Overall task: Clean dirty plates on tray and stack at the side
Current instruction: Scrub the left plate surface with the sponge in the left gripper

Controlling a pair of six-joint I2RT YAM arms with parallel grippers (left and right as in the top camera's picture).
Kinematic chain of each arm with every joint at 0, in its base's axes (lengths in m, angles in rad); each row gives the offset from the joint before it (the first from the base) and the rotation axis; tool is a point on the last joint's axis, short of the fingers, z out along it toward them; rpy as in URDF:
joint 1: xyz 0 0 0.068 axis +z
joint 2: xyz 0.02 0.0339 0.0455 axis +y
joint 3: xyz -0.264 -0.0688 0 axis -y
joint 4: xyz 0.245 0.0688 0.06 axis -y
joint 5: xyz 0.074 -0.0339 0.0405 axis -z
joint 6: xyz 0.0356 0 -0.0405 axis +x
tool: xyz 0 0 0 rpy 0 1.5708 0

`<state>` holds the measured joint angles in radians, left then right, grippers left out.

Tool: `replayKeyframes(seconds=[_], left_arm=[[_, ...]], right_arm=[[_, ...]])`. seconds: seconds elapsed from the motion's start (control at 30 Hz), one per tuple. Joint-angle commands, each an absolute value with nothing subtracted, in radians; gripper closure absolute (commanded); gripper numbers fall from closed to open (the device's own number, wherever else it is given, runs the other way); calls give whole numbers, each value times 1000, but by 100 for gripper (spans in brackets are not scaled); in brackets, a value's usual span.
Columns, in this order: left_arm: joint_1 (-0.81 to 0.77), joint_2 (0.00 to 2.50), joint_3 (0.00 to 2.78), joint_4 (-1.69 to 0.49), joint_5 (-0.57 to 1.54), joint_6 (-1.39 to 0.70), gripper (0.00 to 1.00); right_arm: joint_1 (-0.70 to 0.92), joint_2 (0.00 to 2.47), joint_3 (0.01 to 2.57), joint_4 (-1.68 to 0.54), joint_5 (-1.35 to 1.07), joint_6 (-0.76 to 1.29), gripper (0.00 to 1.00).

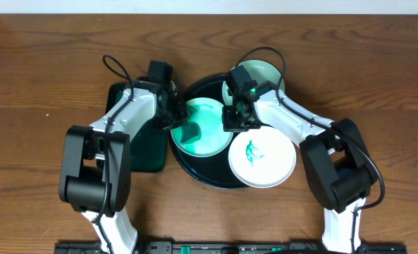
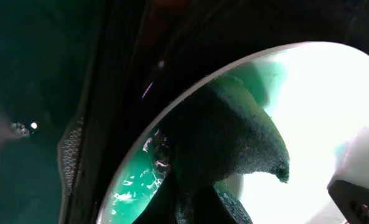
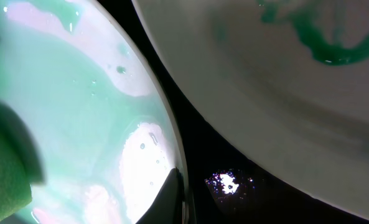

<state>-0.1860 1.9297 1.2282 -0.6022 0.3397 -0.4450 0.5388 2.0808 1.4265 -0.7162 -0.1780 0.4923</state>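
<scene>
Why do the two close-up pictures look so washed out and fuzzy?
Overhead: evenly lit, sharp. Left wrist: the wet plate glares to pure white behind the dark sponge. Right wrist: lens too close, so the smeared plate blurs; a light glints off the black tray.

Left arm point(image 1: 127, 116) and right arm point(image 1: 290, 120), white shells, black joint housings; looped black cables point(image 1: 113, 67); green light point(image 1: 251, 89) near right wrist

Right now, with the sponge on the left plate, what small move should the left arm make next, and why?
Probably sweep the sponge across the plate toward the right gripper. The left gripper is shut on the sponge, wet green film covers most of this plate, and the right gripper rests shut at its rim, seemingly steadying it.
</scene>
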Motion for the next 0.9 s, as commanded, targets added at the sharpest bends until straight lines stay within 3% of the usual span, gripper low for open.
replayKeyframes(seconds=[0.0,0.27,0.4,0.63,0.87], left_arm=[[-138,1969,1204,-621,73,-422,93],[-277,1970,1204,-592,451,-221,93],[-360,1970,1204,-545,517,-227,93],[-408,1970,1204,-507,495,-255,93],[-263,1969,1204,-507,268,-270,93]], right_arm=[[548,2129,1403,-744,-162,474,99],[548,2129,1403,-745,-162,474,99],[548,2129,1403,-746,-166,475,99],[548,2129,1403,-748,-166,475,99],[548,2129,1403,-748,-166,474,99]])
